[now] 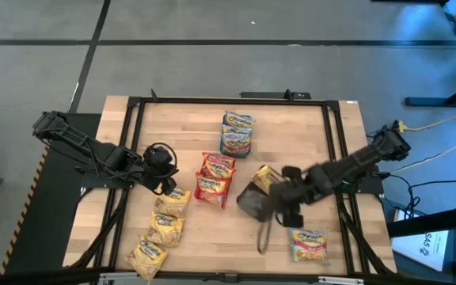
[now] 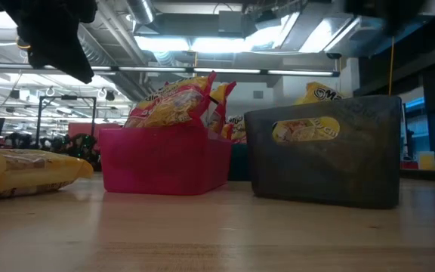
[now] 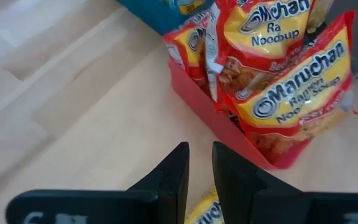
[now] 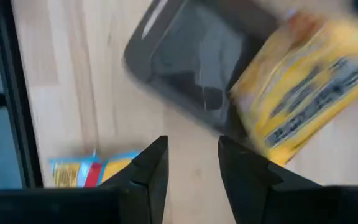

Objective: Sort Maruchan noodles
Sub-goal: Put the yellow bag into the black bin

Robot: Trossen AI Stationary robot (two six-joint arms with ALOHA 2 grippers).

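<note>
Red Maruchan packets [image 1: 214,178] stand on edge in a pink tray [image 2: 165,166]. Blue ones [image 1: 237,133] sit in a teal tray farther back. Three yellow packets [image 1: 167,228] lie flat near the near-left corner, and a blue-and-pink one [image 1: 309,244] lies near-right. One yellow packet [image 4: 303,93] leans at the rim of the grey tray [image 4: 191,62]. My right gripper [image 4: 192,152] hovers open over the right side of that tray, touching nothing. My left gripper [image 3: 200,152] hangs left of the pink tray above a yellow packet [image 3: 202,210], its fingers a narrow gap apart and empty.
A dark frame [image 1: 335,142] runs along the table's edges. Bare wood [image 1: 172,131] lies at the far left and between the trays and the near edge. The three trays stand close together mid-table.
</note>
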